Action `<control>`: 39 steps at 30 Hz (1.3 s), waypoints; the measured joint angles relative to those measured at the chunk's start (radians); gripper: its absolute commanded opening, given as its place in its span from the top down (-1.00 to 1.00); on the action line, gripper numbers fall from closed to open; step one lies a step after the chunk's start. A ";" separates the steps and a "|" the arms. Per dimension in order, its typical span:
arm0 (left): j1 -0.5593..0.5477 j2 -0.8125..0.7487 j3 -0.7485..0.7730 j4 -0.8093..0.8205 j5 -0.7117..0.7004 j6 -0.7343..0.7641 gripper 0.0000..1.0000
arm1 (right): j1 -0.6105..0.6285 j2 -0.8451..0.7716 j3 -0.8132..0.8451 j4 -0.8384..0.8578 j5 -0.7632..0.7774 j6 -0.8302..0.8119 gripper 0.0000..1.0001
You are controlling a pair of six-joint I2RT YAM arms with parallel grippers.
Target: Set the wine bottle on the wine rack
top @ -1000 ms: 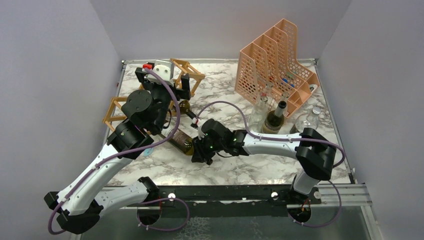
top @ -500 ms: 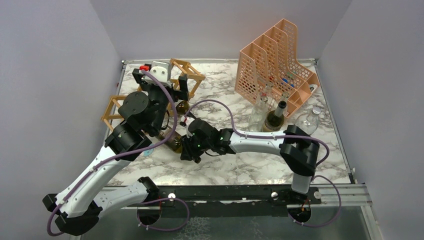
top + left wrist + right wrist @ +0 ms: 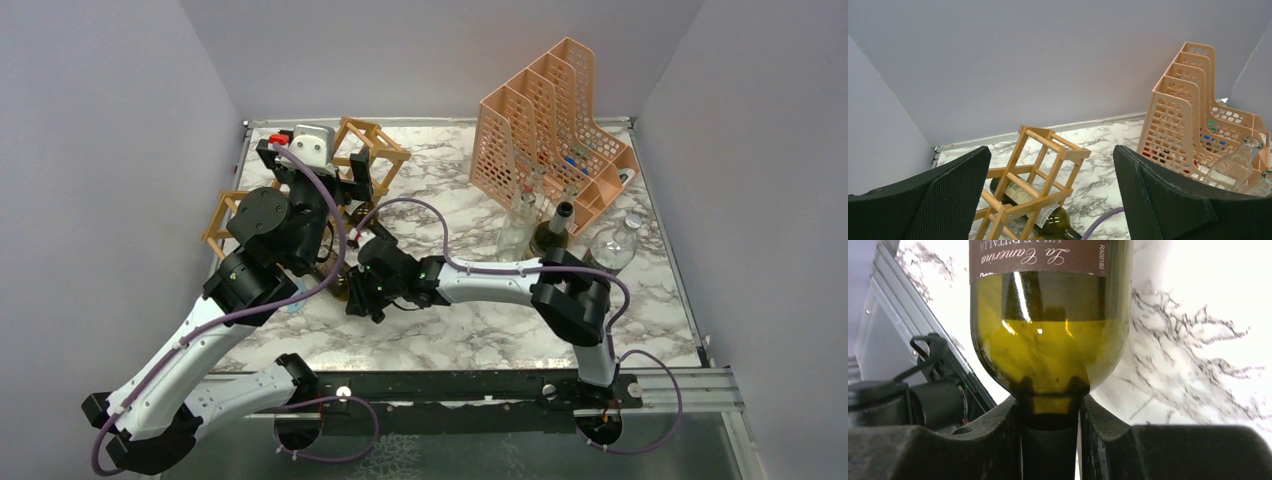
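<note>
**Bottle base-first at the rack**

Our right claw (image 3: 1048, 412) is clamped on the neck of the bottle (image 3: 1048, 340), so the base leads into the rack (image 3: 1048, 165) (it already lies partly inside a low cell). Our left claw (image 3: 1052, 150) hovers above, fingers apart, out of the way.

olive-green wine bottle (image 3: 1050, 350), light-brown wine rack (image 3: 1073, 152), peach file holder (image 3: 1173, 120), marbled table (image 3: 470, 330).

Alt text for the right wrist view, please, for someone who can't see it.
Close-up of the right gripper clamped on the neck of a green glass wine bottle with a brown label, the bottle's body extending away from the camera. A white, dark-veined marble table lies behind it.
</note>
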 measured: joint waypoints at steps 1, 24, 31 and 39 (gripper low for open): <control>0.000 -0.003 0.000 0.000 0.001 0.000 -0.98 | 0.000 0.016 0.015 0.007 0.005 0.008 0.98; 0.000 -0.035 0.000 -0.052 0.029 0.031 -0.98 | -0.001 0.306 0.466 -0.130 0.089 0.012 0.42; 0.000 -0.035 0.000 -0.055 0.035 0.033 -0.98 | -0.008 0.343 0.553 -0.206 0.106 0.012 0.26; 0.000 -0.035 0.000 -0.059 0.042 0.032 -0.98 | -0.016 0.383 0.614 -0.192 0.152 0.000 -0.13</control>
